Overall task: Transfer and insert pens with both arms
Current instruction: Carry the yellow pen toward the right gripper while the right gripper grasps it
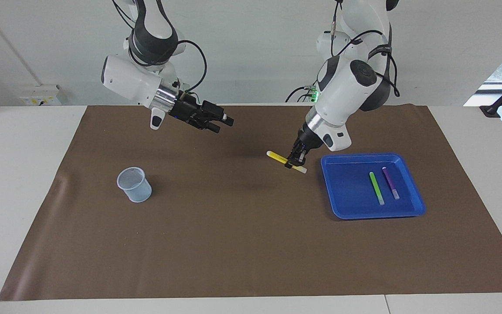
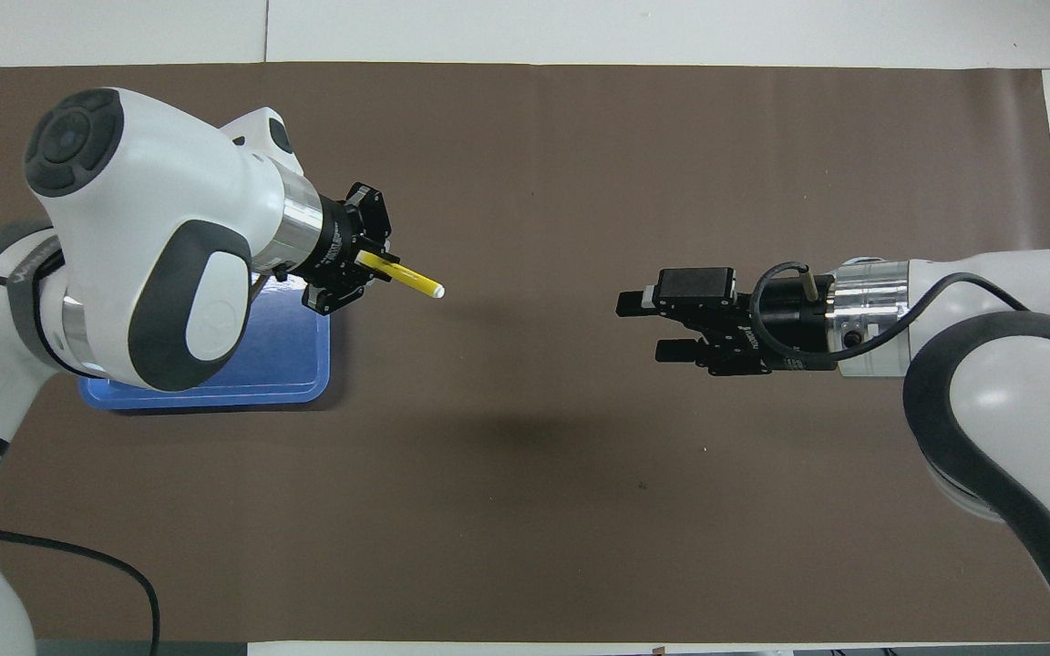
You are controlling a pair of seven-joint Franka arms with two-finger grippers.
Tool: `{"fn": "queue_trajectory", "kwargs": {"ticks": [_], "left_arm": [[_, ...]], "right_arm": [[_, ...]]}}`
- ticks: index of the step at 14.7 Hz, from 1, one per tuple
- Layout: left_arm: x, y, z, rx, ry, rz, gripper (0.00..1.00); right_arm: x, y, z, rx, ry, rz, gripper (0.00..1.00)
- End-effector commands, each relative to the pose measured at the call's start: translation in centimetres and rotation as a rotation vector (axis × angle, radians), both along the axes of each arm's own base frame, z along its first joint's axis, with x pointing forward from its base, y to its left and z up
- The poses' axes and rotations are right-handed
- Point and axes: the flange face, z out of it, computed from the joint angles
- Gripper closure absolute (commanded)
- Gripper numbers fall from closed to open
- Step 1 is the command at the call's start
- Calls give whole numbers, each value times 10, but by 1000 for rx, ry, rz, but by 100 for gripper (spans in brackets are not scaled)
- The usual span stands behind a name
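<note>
My left gripper (image 1: 293, 162) (image 2: 370, 265) is shut on the yellow pen (image 1: 278, 157) (image 2: 414, 281) and holds it in the air over the brown mat, just off the blue tray (image 1: 355, 204) (image 2: 302, 364) toward the table's middle. The pen lies nearly level and points at my right gripper (image 1: 225, 123) (image 2: 642, 323), which hangs open over the mat with nothing between its fingers. In the facing view the green pen (image 1: 376, 188) and the purple pen (image 1: 391, 183) lie side by side in the tray; in the overhead view my left arm hides them.
A pale mesh cup (image 1: 134, 185) stands upright on the brown mat (image 1: 233, 244) toward the right arm's end of the table; the overhead view does not show it. White tabletop borders the mat on every side.
</note>
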Motion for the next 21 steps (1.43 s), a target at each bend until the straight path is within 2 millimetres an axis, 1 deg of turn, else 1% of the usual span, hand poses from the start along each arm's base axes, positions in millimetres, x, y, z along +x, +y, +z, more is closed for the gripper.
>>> {"fn": "queue_trajectory", "kwargs": {"ticks": [1, 2, 4, 5, 7, 10, 13, 17, 18, 19, 20, 21], "left_arm": [[-11, -33, 2, -57, 20, 59, 100], [-19, -45, 2, -64, 25, 51, 100], [-32, -61, 1, -63, 36, 28, 100], [-39, -68, -1, -59, 43, 13, 100], [-47, -78, 0, -61, 43, -6, 100], [-56, -88, 1, -61, 43, -28, 100], [-61, -93, 1, -61, 46, -41, 100], [-64, -95, 0, -58, 49, -46, 100], [-65, -96, 0, -58, 48, -51, 100], [-65, -96, 0, -56, 48, -53, 100], [-65, -96, 0, -55, 49, -54, 100], [-65, -96, -1, -54, 52, -54, 100]], "right_arm": [[-2, 8, -2, 12, -5, -35, 0], [-1, 7, -5, 7, -14, -29, 0], [3, 10, -16, -6, -23, -20, 0], [4, 16, -19, -14, -31, -15, 0], [7, 18, -25, -22, -41, -7, 3], [7, 18, -25, -22, -41, -7, 4], [7, 18, -25, -22, -41, -7, 12], [7, 18, -25, -22, -41, -7, 33], [7, 18, -25, -23, -43, -6, 43], [7, 18, -25, -23, -43, -6, 57], [7, 18, -25, -22, -41, -3, 73], [7, 19, -25, -21, -39, -1, 91]]}}
